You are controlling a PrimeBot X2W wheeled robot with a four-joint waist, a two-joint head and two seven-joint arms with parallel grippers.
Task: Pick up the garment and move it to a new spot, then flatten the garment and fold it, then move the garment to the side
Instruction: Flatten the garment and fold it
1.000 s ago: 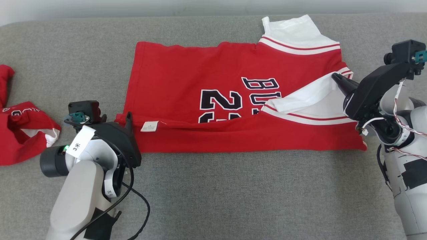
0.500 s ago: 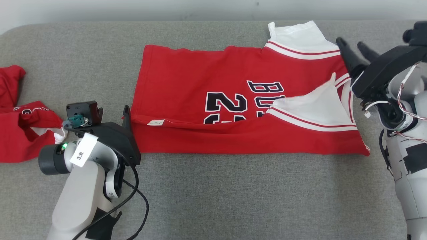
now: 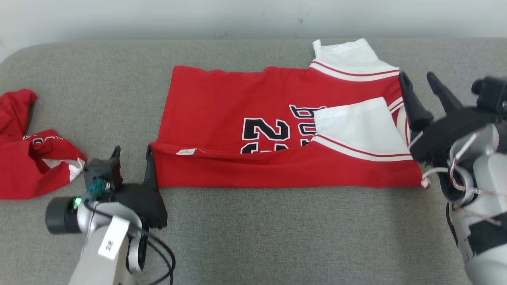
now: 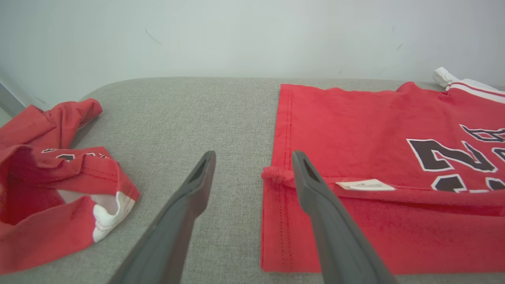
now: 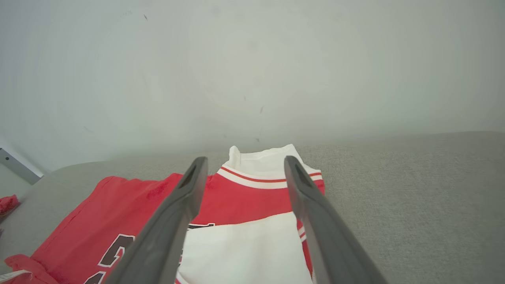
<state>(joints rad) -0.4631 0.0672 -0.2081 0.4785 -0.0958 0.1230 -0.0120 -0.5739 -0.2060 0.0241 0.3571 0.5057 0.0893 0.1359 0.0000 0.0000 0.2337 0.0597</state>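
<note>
Red, soft cloth: the garment (image 3: 277,118) lies part-folded mid-frame on the grey worktop (image 3: 277,237), light and limp, likely best taken at its lower-edge corners. The left pincer (image 3: 132,149), lower left, and right pincer (image 3: 416,76), at right, both stand apart, empty.

A crumpled red shirt (image 3: 33,166) with white trim and dark lettering lies near the left edge of the grey fabric-covered table (image 3: 277,237); a pale wall (image 3: 237,16) rises behind it.
</note>
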